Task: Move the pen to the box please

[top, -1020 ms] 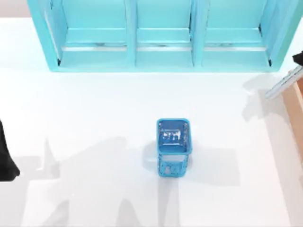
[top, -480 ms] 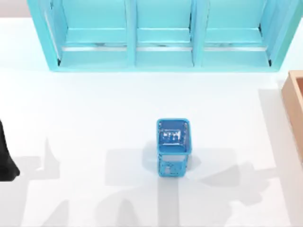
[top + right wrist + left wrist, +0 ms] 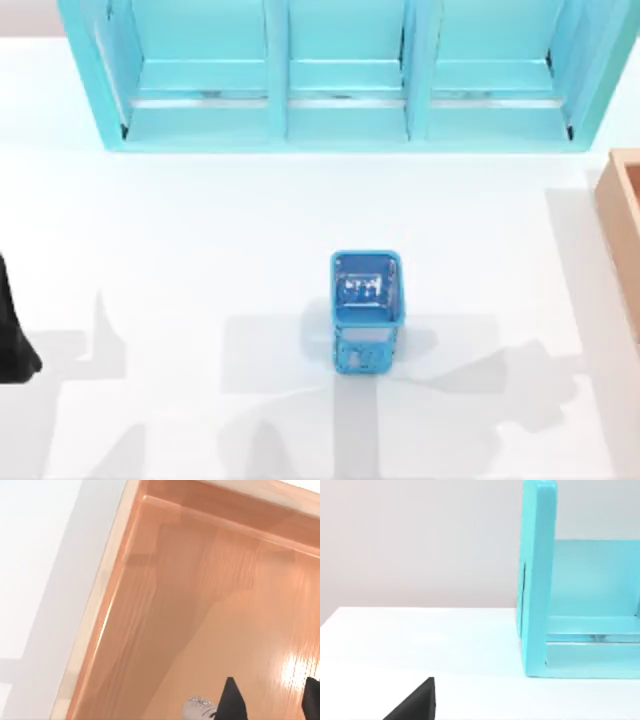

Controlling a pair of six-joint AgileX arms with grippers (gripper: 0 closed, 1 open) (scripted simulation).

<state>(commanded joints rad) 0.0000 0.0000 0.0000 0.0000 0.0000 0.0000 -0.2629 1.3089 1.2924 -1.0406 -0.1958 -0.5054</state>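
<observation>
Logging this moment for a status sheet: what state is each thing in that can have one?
Box: upright, open-topped, at the table's right edge.
Pen: over the box's floor beside the right gripper's fingertips; held or released, cannot tell.
Blue cup: upright, mid-table, apart from the box.
Shelf unit: standing at the table's back.
Left arm: parked at the left edge.

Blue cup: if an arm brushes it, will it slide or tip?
Probably tips: the cup stands upright and looks taller than wide. Its mesh walls suggest it is light, so it may skid on the smooth table first. The right hand is over the box; the left arm sits parked at the table's left.
</observation>
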